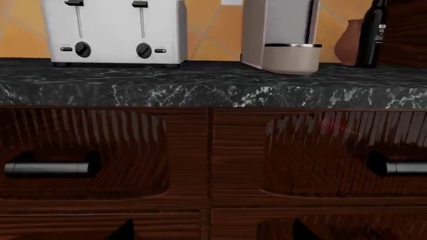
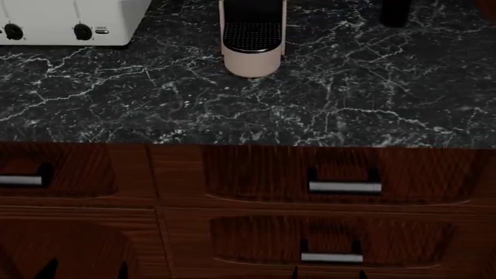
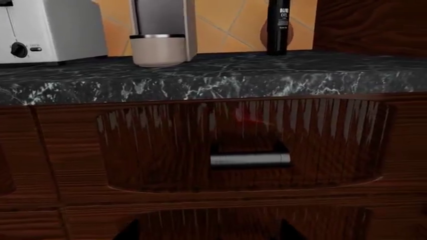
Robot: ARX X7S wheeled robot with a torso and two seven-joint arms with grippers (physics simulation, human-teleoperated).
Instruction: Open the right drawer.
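- Both grippers: only dark fingertips [image 3: 127, 231] at frame edges, well short of the cabinet; spread apart.
- right drawer [image 2: 256, 174] flush under countertop [image 2: 248, 99] lip; handle [image 3: 250, 159] untouched.

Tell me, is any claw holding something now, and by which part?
Nothing is held. The right claw is open, short of the right drawer's handle. The left claw is open too, with nothing between its tips.

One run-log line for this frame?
stage: approach | right drawer: shut | handle: untouched | right gripper: open, facing it | left gripper: open, idle
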